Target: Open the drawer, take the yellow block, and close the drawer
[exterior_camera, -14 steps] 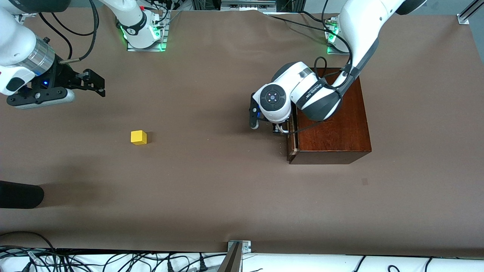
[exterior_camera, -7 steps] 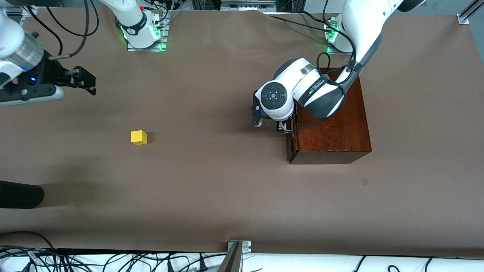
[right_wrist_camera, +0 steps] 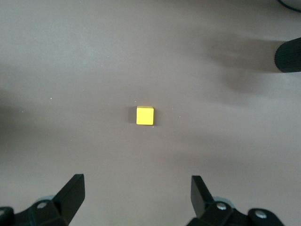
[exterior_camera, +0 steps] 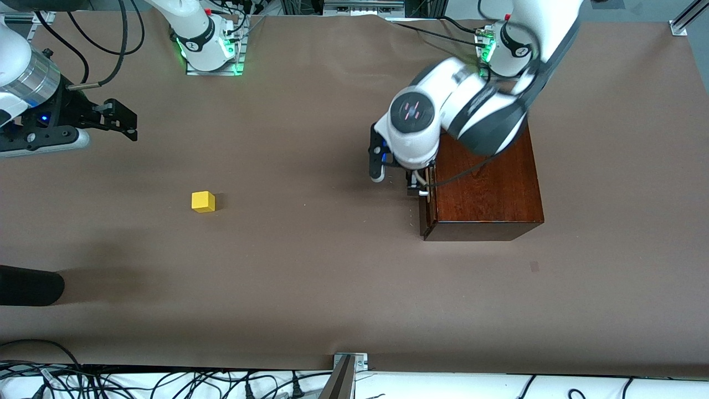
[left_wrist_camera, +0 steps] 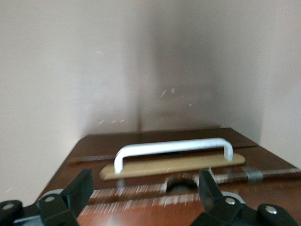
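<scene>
The yellow block (exterior_camera: 203, 201) sits on the bare table toward the right arm's end, far from the box; it also shows in the right wrist view (right_wrist_camera: 145, 115). The dark wooden box (exterior_camera: 484, 183) stands toward the left arm's end. Its drawer (exterior_camera: 425, 213) is pushed in, with the front about flush with the box. The white bar handle (left_wrist_camera: 174, 151) shows in the left wrist view. My left gripper (exterior_camera: 396, 177) is open and empty over the drawer's front, its fingers (left_wrist_camera: 81, 186) apart from the handle. My right gripper (exterior_camera: 123, 119) is open and empty above the table, away from the block.
A black rounded object (exterior_camera: 27, 285) lies at the table's edge at the right arm's end, nearer the front camera than the block; it also shows in the right wrist view (right_wrist_camera: 288, 55). Cables run along the table's front edge (exterior_camera: 166, 382).
The drawer's last narrow gap has closed. My left arm has risen and pulled back over the box. My right gripper has barely moved.
</scene>
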`<state>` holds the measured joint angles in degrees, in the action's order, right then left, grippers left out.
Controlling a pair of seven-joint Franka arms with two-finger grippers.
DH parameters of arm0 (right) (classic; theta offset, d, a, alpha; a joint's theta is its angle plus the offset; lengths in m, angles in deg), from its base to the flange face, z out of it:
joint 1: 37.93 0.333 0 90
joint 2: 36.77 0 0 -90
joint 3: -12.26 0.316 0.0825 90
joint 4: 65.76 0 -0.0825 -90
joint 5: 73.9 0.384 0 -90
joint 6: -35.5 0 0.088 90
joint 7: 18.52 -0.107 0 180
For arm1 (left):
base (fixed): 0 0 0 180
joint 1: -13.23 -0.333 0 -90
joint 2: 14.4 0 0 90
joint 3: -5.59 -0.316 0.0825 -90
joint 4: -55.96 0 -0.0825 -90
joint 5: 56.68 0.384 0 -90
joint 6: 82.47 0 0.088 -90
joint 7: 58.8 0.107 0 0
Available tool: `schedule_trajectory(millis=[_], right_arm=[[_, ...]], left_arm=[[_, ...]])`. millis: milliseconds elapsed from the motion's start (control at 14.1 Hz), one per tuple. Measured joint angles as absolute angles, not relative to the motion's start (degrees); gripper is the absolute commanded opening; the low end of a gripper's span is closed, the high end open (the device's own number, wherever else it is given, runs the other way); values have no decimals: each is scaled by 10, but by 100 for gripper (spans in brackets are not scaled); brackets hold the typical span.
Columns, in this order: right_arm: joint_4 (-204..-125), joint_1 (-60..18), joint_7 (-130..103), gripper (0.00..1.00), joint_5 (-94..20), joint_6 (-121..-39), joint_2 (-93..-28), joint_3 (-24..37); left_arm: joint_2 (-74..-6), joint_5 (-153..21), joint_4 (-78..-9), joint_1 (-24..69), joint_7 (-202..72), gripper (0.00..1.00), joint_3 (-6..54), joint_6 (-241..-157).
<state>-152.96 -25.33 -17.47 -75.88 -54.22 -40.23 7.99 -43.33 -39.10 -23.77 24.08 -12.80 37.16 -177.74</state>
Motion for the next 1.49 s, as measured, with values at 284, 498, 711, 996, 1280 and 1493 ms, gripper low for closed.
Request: schedule_trajectory(millis=[284, 498, 711, 996, 1280, 1493], right_arm=[[-1528, -253, -175, 100, -760, -551, -402, 80], [-1528, -253, -175, 100, -760, -555, -403, 80], [-1528, -253, -175, 100, -760, -561, -403, 80], [-1528, -253, -175, 100, -760, -563, -403, 79], [-1528, -253, -175, 100, -760, -563, -403, 79], [-1528, -253, -175, 100, -760, -563, -404, 79]], left_arm=[[-364, -391, -190, 167, -128, 100, 369, -1686], [-348, -395, -153, 128, -138, 100, 346, -1635], [-309, -467, -166, 133, -225, 100, 253, -1642], [-199, -548, -287, 136, -367, 100, 145, -1723], [-142, -554, -344, 136, -523, 100, 129, -1737], [-140, -554, -361, 136, -587, 100, 128, -1741]])
